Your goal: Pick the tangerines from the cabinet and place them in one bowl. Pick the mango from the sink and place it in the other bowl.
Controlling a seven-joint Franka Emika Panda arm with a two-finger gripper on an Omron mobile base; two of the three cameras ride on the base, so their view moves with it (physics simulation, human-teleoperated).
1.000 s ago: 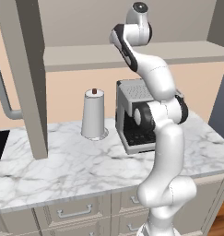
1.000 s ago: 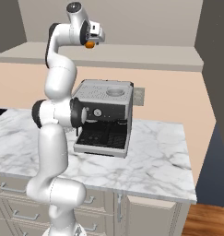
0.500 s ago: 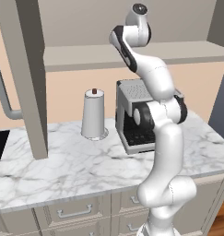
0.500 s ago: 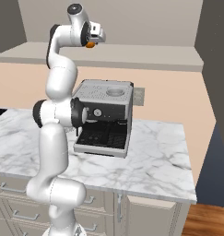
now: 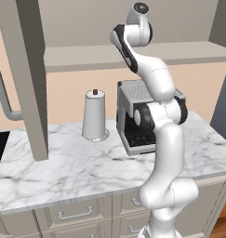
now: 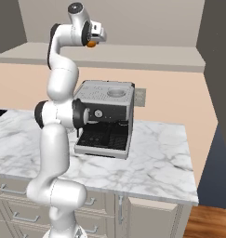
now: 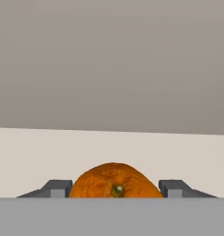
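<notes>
Grey-beige at the far left of my left base view: the cabinet door (image 5: 28,69) hangs open, edge-on to me, with its curved grey bar handle (image 5: 3,95) bending out from it toward the left edge. Its lower end stops above the white marble counter (image 5: 63,172). Moving right along the counter I see a pale cone-shaped canister (image 5: 94,116) with a dark knob on top, then a steel coffee machine (image 5: 133,116) standing just beside it, partly hidden by my arm. Above both runs the cabinet shelf (image 5: 82,56), a long beige ledge.

The arm rises at the right of that view, elbow folded, wrist up at shelf height. From my right base view the gripper (image 6: 91,42) is up over the shelf's front edge, and a small orange ball shows right at the hand: that is one tangerine (image 6: 91,44). The coffee machine sits below it on the marble.

In the hand view the tangerine (image 7: 114,181) lies between the two dark fingertips (image 7: 58,188), its stem dimple facing the camera, with each tip pressed against a side of it. So the jaws have closed onto the fruit and I have it gripped. Beneath and behind it is the pale shelf floor, and further back the grey cabinet wall (image 7: 111,60).
</notes>
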